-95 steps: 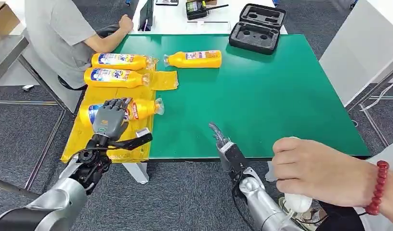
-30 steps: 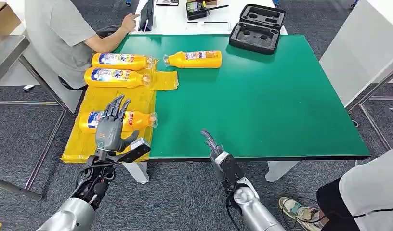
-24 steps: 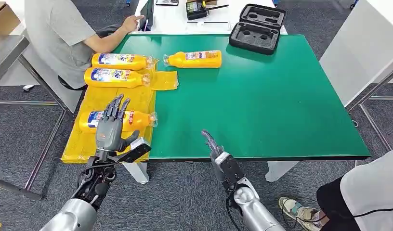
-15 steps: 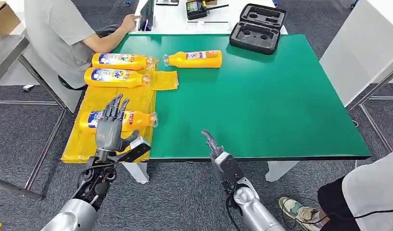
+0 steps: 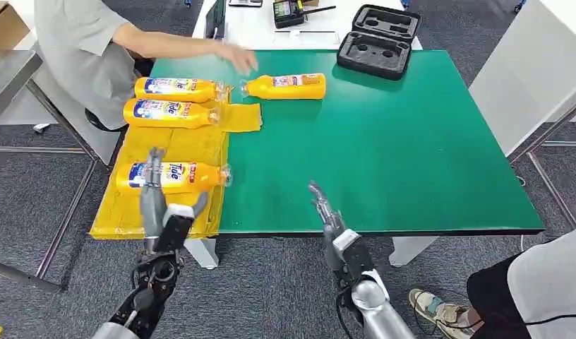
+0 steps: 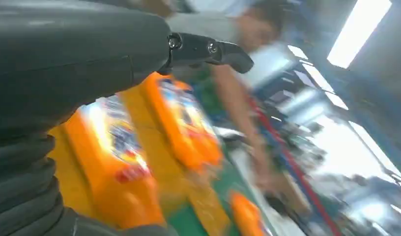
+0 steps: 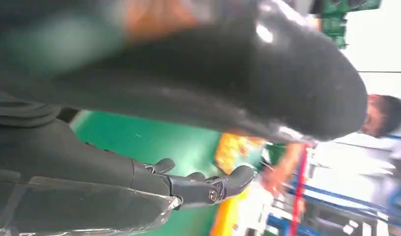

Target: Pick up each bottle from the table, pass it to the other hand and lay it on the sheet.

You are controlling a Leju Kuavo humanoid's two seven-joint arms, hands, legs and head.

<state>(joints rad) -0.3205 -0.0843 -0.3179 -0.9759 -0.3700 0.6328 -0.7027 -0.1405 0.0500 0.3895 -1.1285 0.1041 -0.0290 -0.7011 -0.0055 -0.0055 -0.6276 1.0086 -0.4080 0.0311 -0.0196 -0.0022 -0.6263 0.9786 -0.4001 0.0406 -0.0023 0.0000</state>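
Your left hand (image 5: pixel 160 205) has turned edge-on beside the near bottle (image 5: pixel 174 176); your right hand (image 5: pixel 326 212) edged rightward. The person's hand (image 5: pixel 237 56) now reaches toward the far bottle (image 5: pixel 284 86).

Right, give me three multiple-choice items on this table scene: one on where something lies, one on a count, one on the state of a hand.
1. Where does the bottle nearest the person's hand lie?
A. on the green table
B. on the yellow sheet
C. in the black case

2. How many bottles lie on the yellow sheet?
A. one
B. three
C. five

3. What is the left hand doing?
A. gripping a bottle
B. holding nothing, fingers straight
C. pressing on the black case

Answers: 1 A, it rests on bare green table beyond the sheet's edge. 2 B, two at the far end, one near. 3 B, it is raised in front of the near bottle, grasping nothing.
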